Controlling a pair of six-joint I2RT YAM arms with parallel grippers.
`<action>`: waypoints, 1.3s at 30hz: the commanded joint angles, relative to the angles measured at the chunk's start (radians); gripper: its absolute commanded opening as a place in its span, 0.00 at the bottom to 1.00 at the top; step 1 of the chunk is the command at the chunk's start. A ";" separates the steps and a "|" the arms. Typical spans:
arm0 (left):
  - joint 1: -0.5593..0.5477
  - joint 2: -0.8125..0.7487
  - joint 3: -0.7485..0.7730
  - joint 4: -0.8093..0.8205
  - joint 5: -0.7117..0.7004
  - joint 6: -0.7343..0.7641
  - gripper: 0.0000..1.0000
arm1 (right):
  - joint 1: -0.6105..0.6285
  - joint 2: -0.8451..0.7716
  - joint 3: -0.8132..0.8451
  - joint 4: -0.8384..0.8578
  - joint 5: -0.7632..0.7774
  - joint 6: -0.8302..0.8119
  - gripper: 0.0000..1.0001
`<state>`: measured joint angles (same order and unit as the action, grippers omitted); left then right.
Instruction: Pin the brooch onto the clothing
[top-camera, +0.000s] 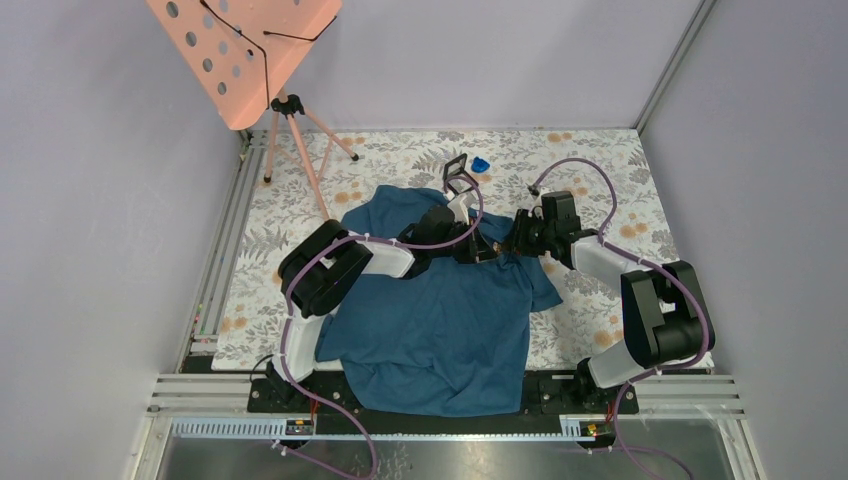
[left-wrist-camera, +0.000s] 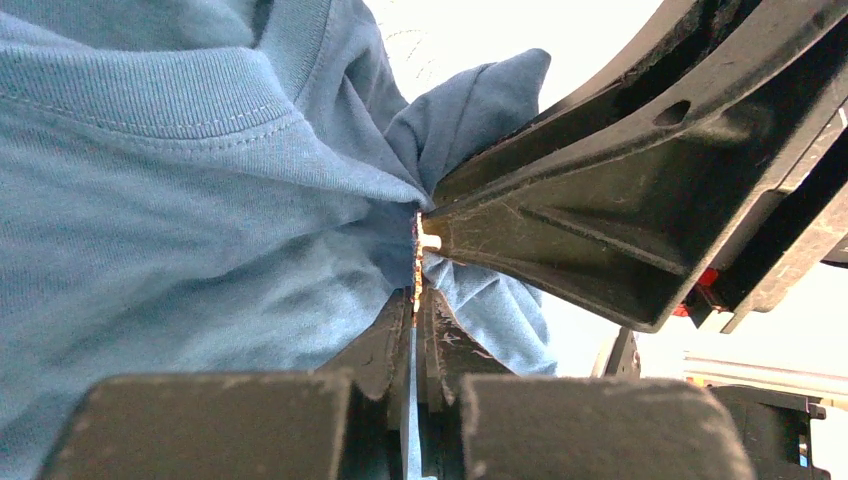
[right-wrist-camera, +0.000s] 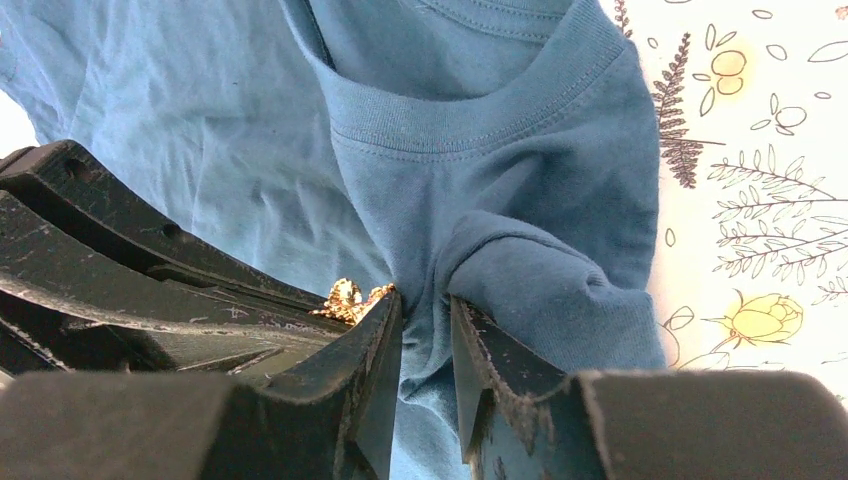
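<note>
**While clothing (top-camera: 430, 330) is pinched up, brooch (right-wrist-camera: 350, 297) meets fold**

Left gripper (left-wrist-camera: 415, 310) clamps the brooch edge-on, just below the collar (right-wrist-camera: 470, 110). Right gripper (right-wrist-camera: 427, 320), jaws narrowed, nips a ridge of clothing, likely so the pin has something to bite.

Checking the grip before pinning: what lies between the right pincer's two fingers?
A bunched fold of the clothing, seen in the right wrist view; the brooch sits just outside the right pincer.

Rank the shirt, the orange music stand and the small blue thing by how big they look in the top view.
1. The shirt, largest.
2. The orange music stand, though it stands raised, likely nearer the camera.
3. The small blue thing, smallest by far.
</note>
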<state>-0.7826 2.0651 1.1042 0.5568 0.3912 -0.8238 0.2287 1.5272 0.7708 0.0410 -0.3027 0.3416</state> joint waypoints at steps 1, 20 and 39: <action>0.002 0.003 0.018 0.125 0.067 0.004 0.00 | -0.004 -0.016 -0.027 0.040 0.007 0.025 0.32; 0.032 0.033 0.019 0.139 0.162 -0.013 0.00 | -0.126 -0.221 -0.139 0.050 -0.069 0.049 0.46; 0.040 0.049 0.034 0.151 0.224 -0.012 0.00 | -0.142 -0.111 -0.218 0.299 -0.297 0.129 0.38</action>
<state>-0.7464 2.1105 1.1042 0.6273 0.5674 -0.8391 0.0917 1.3903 0.5503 0.2798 -0.5522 0.4679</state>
